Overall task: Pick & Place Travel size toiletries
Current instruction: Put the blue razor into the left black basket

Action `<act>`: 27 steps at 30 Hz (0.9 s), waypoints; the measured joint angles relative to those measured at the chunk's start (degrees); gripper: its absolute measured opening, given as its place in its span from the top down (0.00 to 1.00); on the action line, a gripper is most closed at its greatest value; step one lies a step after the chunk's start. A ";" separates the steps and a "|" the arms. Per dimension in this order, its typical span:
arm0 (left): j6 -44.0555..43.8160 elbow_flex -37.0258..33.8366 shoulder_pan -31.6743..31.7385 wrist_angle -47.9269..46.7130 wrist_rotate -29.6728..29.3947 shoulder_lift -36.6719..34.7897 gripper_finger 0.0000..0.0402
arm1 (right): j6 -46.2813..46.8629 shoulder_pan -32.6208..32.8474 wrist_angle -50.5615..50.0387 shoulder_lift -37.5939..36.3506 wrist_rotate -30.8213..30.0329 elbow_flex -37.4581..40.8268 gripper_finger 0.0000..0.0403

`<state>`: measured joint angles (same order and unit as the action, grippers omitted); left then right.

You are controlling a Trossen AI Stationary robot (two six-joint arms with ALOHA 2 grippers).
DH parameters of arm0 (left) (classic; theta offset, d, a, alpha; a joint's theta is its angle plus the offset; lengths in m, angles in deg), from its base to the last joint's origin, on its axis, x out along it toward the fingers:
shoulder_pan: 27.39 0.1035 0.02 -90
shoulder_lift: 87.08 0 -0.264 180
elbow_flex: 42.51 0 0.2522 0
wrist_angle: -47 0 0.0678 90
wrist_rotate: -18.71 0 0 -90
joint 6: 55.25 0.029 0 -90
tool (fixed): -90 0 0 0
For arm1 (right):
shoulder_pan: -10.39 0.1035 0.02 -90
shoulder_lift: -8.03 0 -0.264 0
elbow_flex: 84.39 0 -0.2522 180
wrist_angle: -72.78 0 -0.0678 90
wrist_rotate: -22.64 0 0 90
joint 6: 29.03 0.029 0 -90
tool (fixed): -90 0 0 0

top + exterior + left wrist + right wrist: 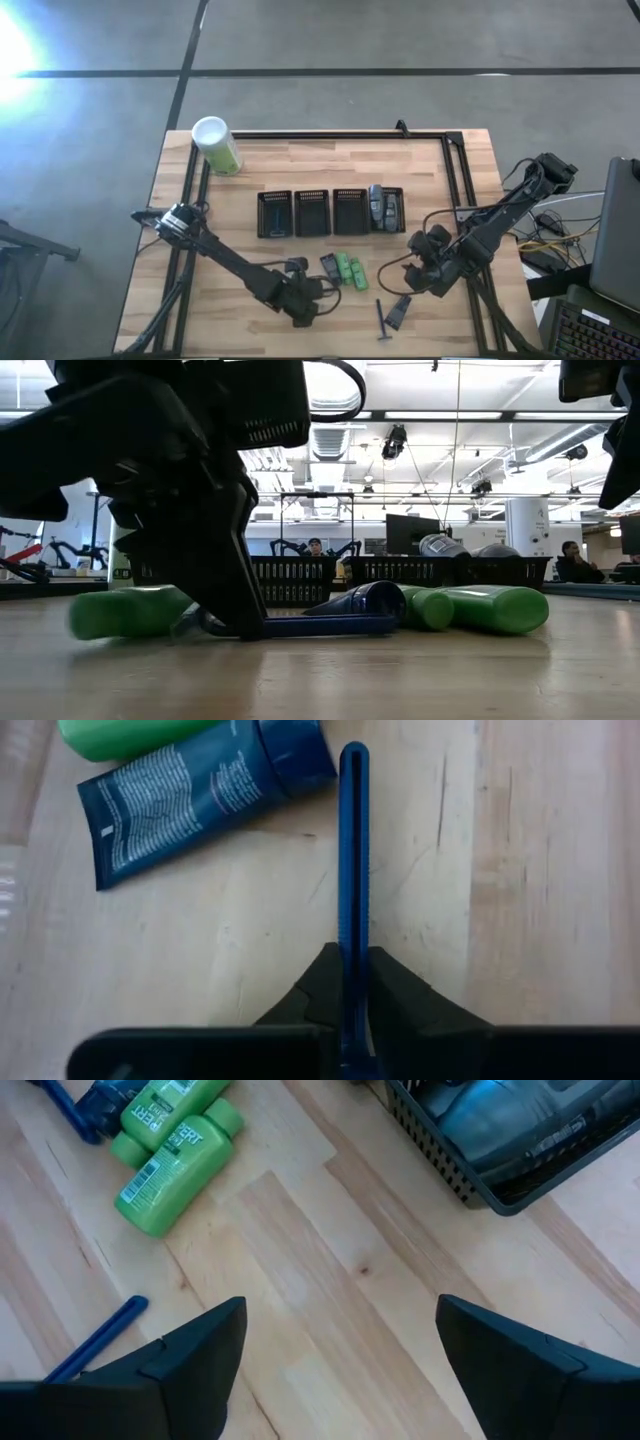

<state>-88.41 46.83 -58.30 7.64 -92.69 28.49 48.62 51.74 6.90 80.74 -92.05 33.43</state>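
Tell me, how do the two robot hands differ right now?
The left hand is pinched shut on a thin blue razor lying on the table; the right hand is wide open and holds nothing. The left hand sits low beside the dark blue tube, while the right hand hovers over bare wood near the mesh tray. Both have dark fingers.

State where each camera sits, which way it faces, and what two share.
High: overhead, facing down on the wooden table; left gripper and right gripper show.
Low: tabletop level, facing across; left gripper close.
Left wrist: over shut fingers pinching the thin blue razor.
Right wrist: past open fingers toward the black mesh tray.
High and right wrist share the bright green plastic bottles.
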 joint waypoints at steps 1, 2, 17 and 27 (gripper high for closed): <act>-0.17 -0.02 0.04 0.08 0.01 0.00 0.93 | -0.04 0.00 0.00 0.00 0.52 0.00 0.22; -0.24 -0.03 0.06 0.13 0.10 -0.05 0.93 | -0.07 0.00 -0.02 0.00 0.91 0.00 0.22; -19.87 2.78 0.11 -13.88 -3.15 -11.14 0.93 | 2.08 0.00 -0.54 -0.35 0.42 0.00 0.32; -62.32 -5.08 4.85 -33.64 -21.53 -28.15 0.93 | 13.16 -0.11 -4.56 -0.35 -6.44 0.00 0.36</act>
<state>-150.72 41.75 -53.45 -26.00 -114.22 0.34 61.78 51.63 2.34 80.39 -98.49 33.43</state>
